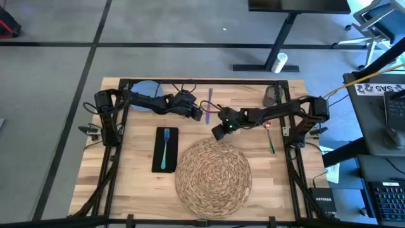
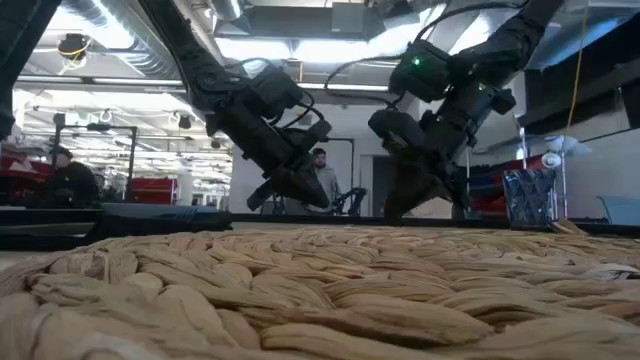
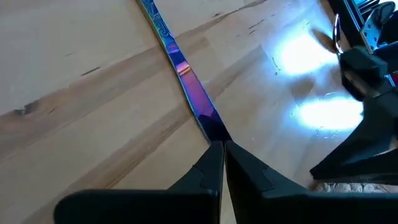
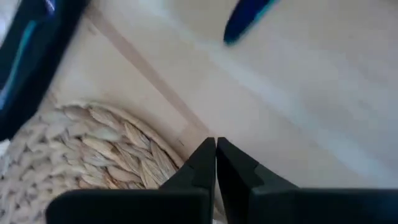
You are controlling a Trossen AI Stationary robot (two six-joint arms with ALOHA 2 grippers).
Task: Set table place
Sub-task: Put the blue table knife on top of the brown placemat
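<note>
Left fingers [image 3: 211,165] sit shut and empty beside iridescent cutlery's [image 3: 180,71] end.

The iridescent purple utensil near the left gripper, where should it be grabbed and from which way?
Grip the iridescent utensil across the narrow middle of its handle, coming straight down from above. It lies flat on the table, a thin strip, so only its two long edges offer purchase. The left gripper, fingers shut, sits at its near end and would probably need to open first.
</note>
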